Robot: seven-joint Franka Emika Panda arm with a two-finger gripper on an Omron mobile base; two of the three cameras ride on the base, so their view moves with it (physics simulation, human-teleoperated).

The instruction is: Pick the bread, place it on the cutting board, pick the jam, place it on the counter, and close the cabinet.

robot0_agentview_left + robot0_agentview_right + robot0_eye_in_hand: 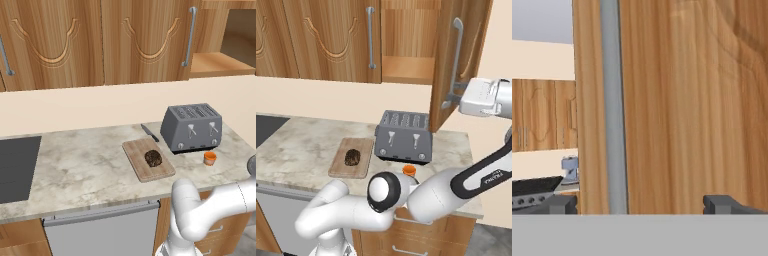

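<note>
My end effector (640, 204), fingers spread wide and empty, faces the open brown wooden cabinet door (453, 55) square on; its long grey bar handle (613, 105) runs lengthwise just ahead, between my fingertips, nearer one

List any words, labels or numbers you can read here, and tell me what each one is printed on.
One text: small white lettering on the dark band of the robot arm in the right base view, too small to read.
The toaster, jam and cabinet door carry none.
</note>
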